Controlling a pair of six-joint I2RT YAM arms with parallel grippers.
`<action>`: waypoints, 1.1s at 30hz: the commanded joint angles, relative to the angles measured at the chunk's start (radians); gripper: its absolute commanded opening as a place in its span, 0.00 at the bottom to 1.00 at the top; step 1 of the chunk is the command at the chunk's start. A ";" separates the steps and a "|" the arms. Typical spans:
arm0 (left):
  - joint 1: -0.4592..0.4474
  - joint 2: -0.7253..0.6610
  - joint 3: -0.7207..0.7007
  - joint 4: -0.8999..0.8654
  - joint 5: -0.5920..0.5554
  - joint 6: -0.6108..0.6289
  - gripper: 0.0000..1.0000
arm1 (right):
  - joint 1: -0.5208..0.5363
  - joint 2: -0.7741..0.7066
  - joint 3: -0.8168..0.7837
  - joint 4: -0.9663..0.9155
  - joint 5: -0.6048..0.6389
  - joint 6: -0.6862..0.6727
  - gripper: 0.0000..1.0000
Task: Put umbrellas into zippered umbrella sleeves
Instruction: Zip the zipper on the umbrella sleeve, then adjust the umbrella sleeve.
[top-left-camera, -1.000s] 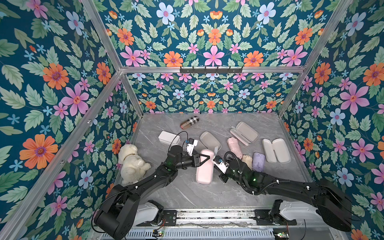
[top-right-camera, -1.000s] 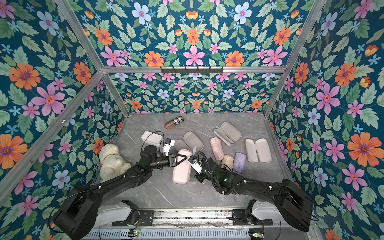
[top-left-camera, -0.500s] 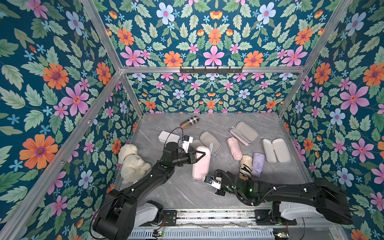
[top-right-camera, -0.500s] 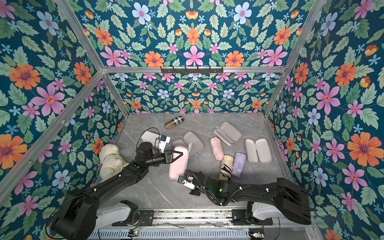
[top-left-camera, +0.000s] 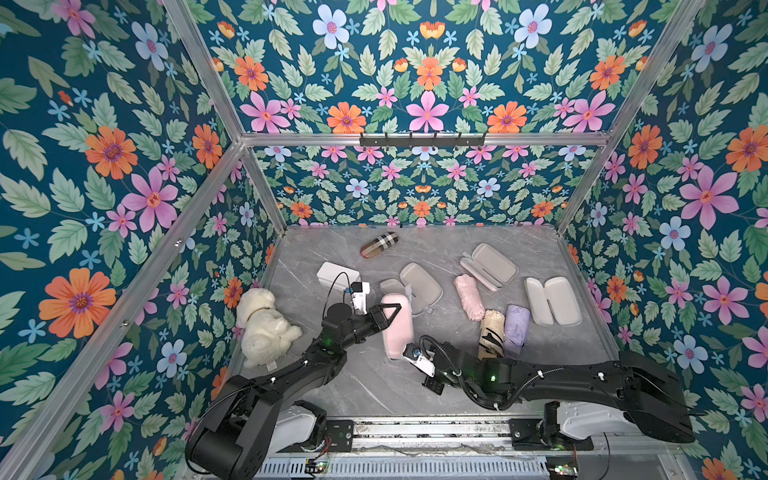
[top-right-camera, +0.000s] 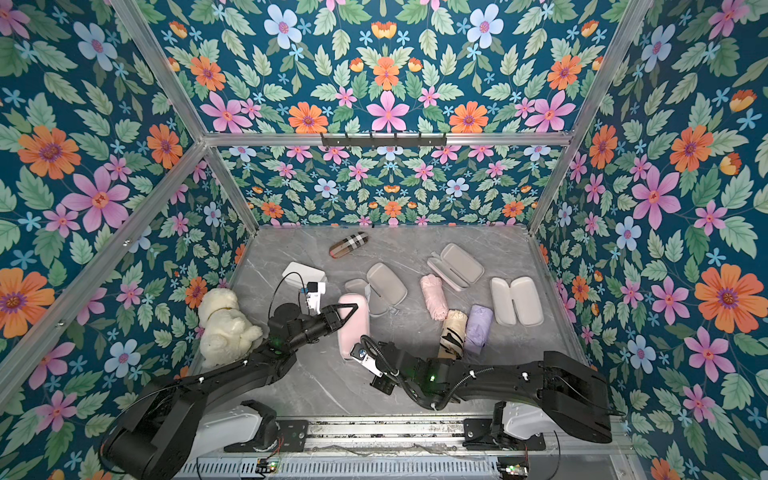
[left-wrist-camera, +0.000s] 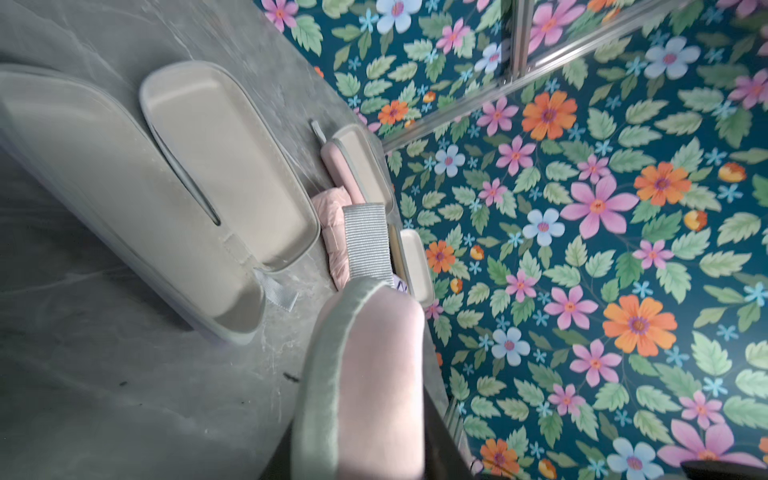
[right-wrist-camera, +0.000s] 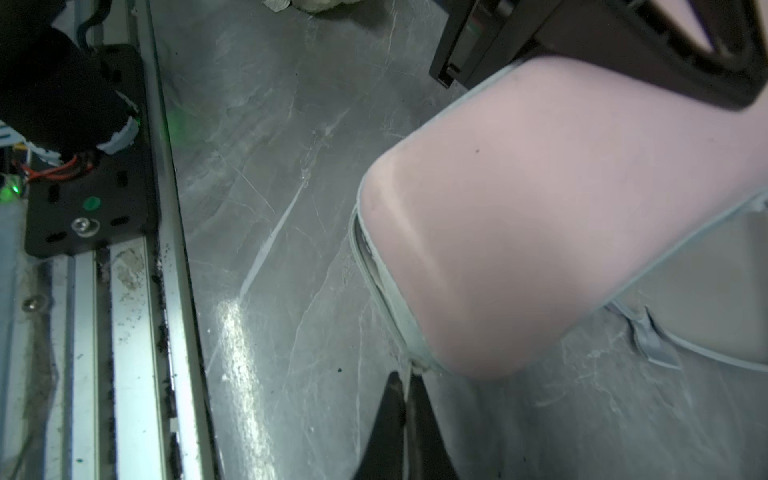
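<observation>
Centre front, left gripper (top-left-camera: 387, 319) clamping the pink sleeve (top-left-camera: 398, 334) across its width, right gripper (right-wrist-camera: 409, 384) pinched shut at its near-end zipper (right-wrist-camera: 390, 305).

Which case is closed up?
The pink case in the left gripper. Its two halves are folded together, with the pink outside showing. The other three cases lie open, showing grey insides.

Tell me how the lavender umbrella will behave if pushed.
The lavender umbrella looks like creased soft fabric, so it will probably squash when gripped. A stubby roll on its side on the smooth table, it may roll. It seems to touch the cream umbrella, so a push likely shifts both.
</observation>
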 joint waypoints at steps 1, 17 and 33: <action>-0.019 -0.011 -0.024 0.288 -0.338 -0.043 0.07 | 0.004 0.026 0.036 0.116 -0.144 0.164 0.00; -0.119 -0.036 -0.142 0.449 -0.693 -0.166 0.15 | -0.488 -0.105 -0.091 0.322 -0.566 1.137 0.78; -0.291 0.044 -0.070 0.477 -0.874 -0.213 0.32 | -0.412 0.197 -0.033 0.911 -0.512 1.365 0.75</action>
